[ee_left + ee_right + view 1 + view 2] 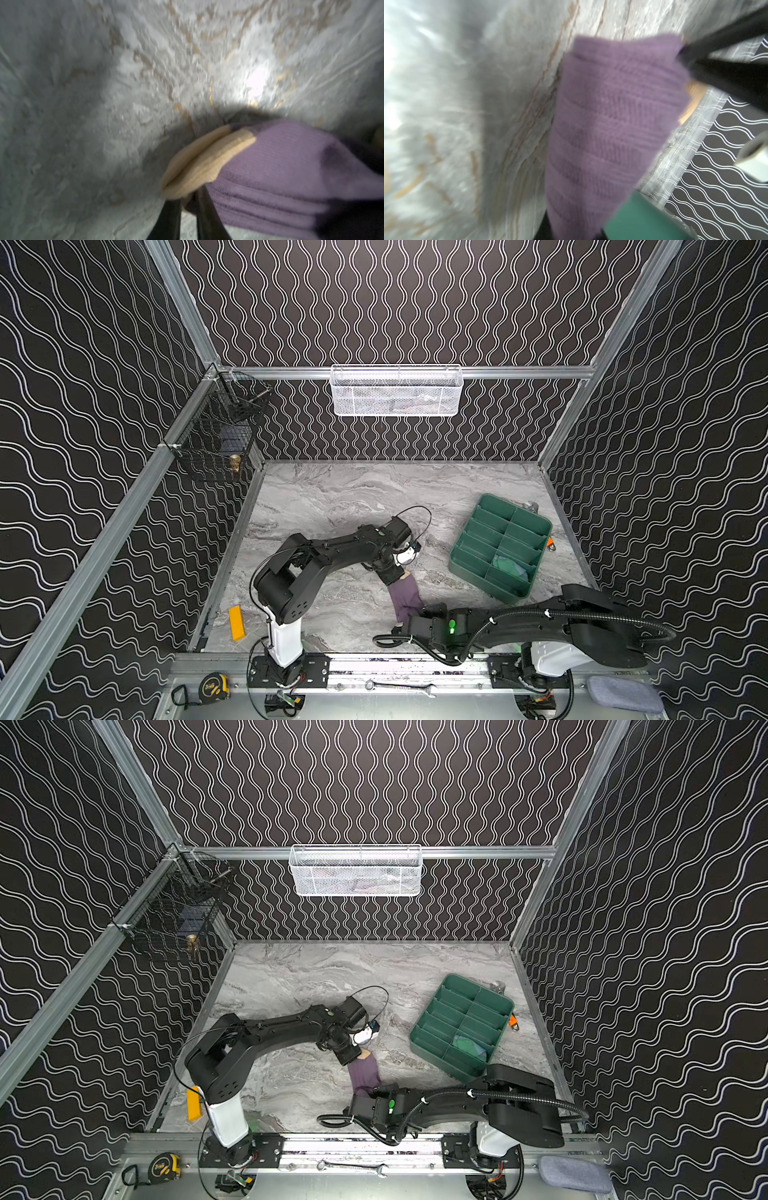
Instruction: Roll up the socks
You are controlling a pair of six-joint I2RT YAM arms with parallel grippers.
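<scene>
Near the front edge of the counter (332, 497), about mid-width, the right gripper (409, 617) is clamped on the near end of the purple sock (405, 595) and, just beyond, the left gripper (397, 578) pinches its peach tip. Risk: unequal pull, or a shallow pinch, could let one end slip, and the sock would sag loose.

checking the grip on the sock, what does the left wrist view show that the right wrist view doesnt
Only the left wrist view: the peach toe of the purple sock in full, doubled over, with the left gripper shut on its edge, and a bright glare on the table.
Only the right wrist view: a corner of the green tray and the patterned wall.
Both: the purple sock over the marble table; the right wrist view catches a sliver of peach and that gripper's fingers at the sock's far end.
</scene>
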